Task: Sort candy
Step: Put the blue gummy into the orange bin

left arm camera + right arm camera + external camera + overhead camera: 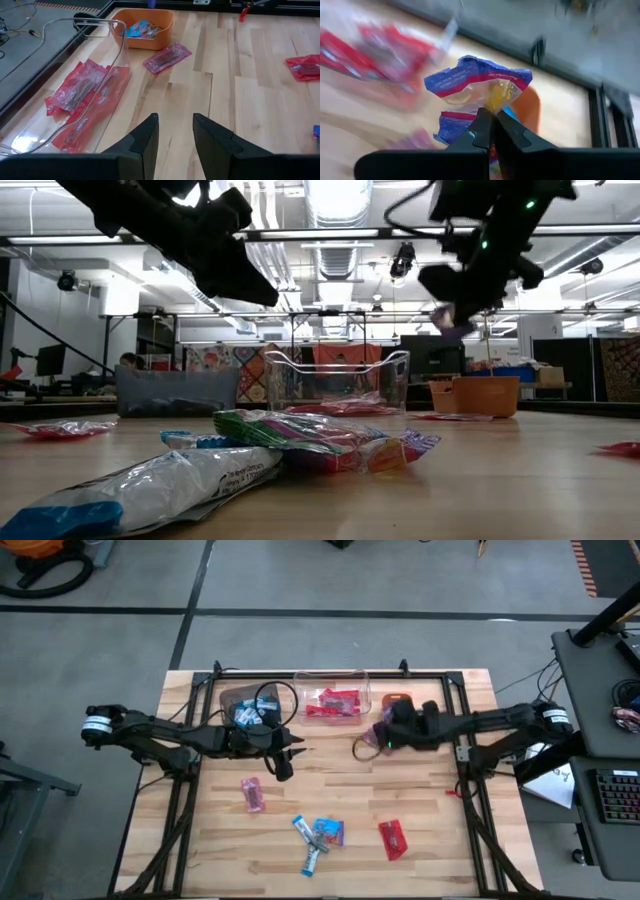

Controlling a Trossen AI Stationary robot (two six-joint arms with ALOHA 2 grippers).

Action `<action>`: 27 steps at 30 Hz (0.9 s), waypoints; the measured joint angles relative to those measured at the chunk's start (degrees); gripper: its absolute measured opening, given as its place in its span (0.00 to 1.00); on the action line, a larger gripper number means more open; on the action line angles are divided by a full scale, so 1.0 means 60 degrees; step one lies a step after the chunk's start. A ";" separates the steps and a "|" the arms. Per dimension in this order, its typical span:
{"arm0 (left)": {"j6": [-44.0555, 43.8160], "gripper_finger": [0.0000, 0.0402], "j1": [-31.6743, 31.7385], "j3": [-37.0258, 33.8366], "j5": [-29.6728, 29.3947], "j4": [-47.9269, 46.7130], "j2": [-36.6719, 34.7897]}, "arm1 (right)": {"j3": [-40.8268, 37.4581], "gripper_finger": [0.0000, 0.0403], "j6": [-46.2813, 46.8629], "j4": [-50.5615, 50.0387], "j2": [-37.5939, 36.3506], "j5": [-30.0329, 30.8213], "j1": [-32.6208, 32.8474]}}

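My right gripper (377, 737) is raised above the table beside the orange bin (397, 700) and is shut on a purple-and-blue wrapped candy (479, 84). My left gripper (288, 757) hovers open in front of the brown bin (250, 710) and touches nothing. A pink candy (253, 793), blue-and-white candies (318, 833) and a red candy (393, 839) lie flat on the near part of the table. Another pink candy (166, 57) lies flat beside the orange bin. My right gripper pinches the candy between its two fingers (482, 127) at the wrapper's crumpled middle (492, 102). The candy is lifted clear of the table (452, 323), and its wrapper spreads out past the fingertips.
Three bins stand in a row along the far side: the brown bin with blue candies, the clear bin (335, 700) with red candies, the orange bin with a few candies. Black frame rails (180, 810) run along the table's left and right sides. Bare wood shows between the grippers.
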 joint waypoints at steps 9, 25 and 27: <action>-0.0036 0.26 0.0003 0.0000 0.0000 0.0004 0.0000 | 0.0000 0.02 -0.2288 -0.0024 0.0156 -0.2897 -0.3351; -0.0076 0.26 0.0010 0.0000 0.0001 0.0011 0.0000 | 0.0000 0.07 -0.3053 0.1035 0.0594 -0.3218 -0.4076; -0.0076 0.26 0.0010 0.0000 0.0000 0.0011 0.0000 | 0.0000 0.11 -0.3082 0.1165 0.0594 -0.3432 -0.4076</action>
